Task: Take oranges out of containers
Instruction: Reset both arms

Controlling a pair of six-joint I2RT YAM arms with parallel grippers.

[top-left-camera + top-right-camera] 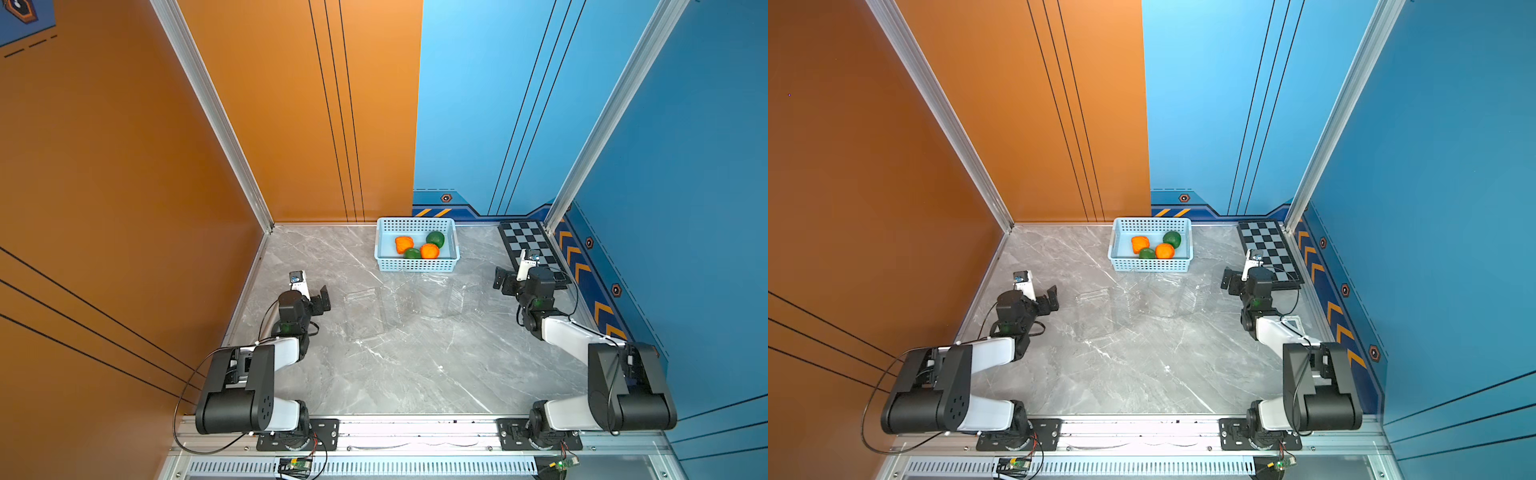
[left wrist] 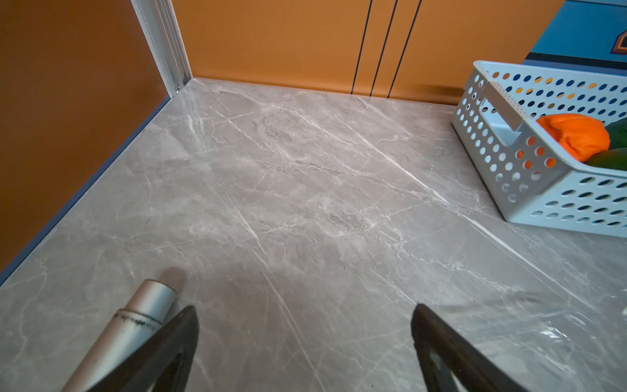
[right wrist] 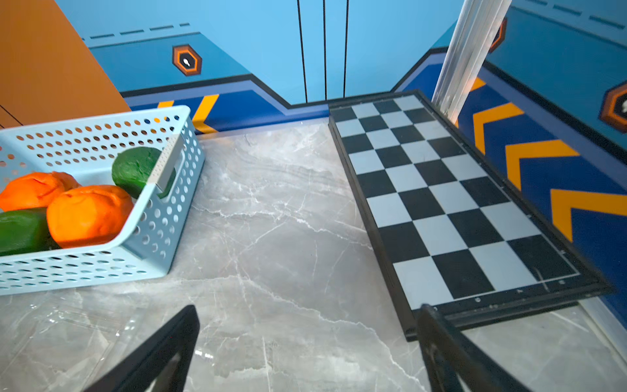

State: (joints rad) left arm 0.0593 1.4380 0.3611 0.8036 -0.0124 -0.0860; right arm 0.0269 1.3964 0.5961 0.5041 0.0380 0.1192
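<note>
Standing wide apart with nothing between them, the fingers of the left gripper frame only bare grey table. The right gripper shows the same, its black fingers spread and empty, with the checkered board just beyond one of them. Farther out, in both top views, the two clear containers lie between the arms near the middle of the table. No colour shows inside them, so they look empty, though their thin walls are hard to read and I cannot tell how the lids sit. Behind them, both oranges rest with two green fruits in the light blue basket at the back. By this layout the emptying step looks finished. The next move probably calls for no grasp at all, only drawing both arms clear without nudging the light containers.
</note>
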